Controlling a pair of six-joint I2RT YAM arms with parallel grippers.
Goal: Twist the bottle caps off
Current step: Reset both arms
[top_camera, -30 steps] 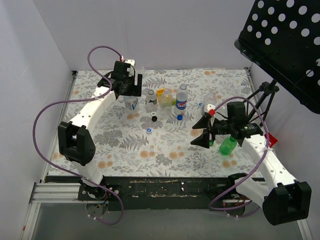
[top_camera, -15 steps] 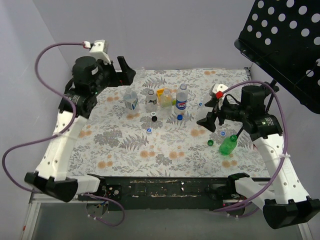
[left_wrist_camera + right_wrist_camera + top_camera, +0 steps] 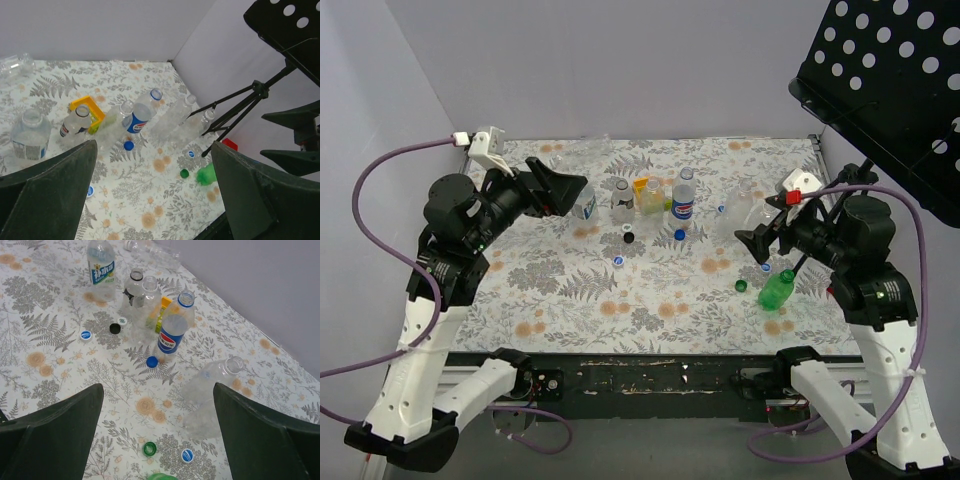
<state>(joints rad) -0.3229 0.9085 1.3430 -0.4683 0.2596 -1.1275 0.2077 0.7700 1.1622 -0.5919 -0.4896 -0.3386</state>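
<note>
At the left, the left fingers (image 3: 563, 190) are held raised over the rear left part of the bench (image 3: 580, 300). They are spread as wide as they go, and nothing is gripped between them (through the gap, the left wrist view shows only the bench and the things on it). Just beside them a labelled clear bottle (image 3: 584, 207) is stood upright, partly hidden by one finger.

Further right, three more are stood in a row: a plain clear bottle (image 3: 622, 200), a yellowish bottle (image 3: 650, 197) and a blue-labelled bottle (image 3: 683, 196). No cap is seen on any of these necks.

In front of the row, loose caps are scattered on the bench. A black cap (image 3: 629, 237) is found with a white cap (image 3: 121, 320) just beside it. A blue-and-white cap (image 3: 618, 260) lies nearer the arms, and a blue cap (image 3: 679, 235) lies at the foot of the blue-labelled bottle.

To the right of the row, a crumpled clear bottle (image 3: 175, 119) and a second clear bottle (image 3: 199, 129) appear to be stood upright, close together. A green cap (image 3: 742, 286) and another blue-and-white cap (image 3: 763, 268) are seen near a green bottle (image 3: 777, 291), which is stood upright.

Above these the right fingers (image 3: 752, 242) are held, likewise spread wide and empty. A black perforated stand (image 3: 890, 80) is set at the far right.
</note>
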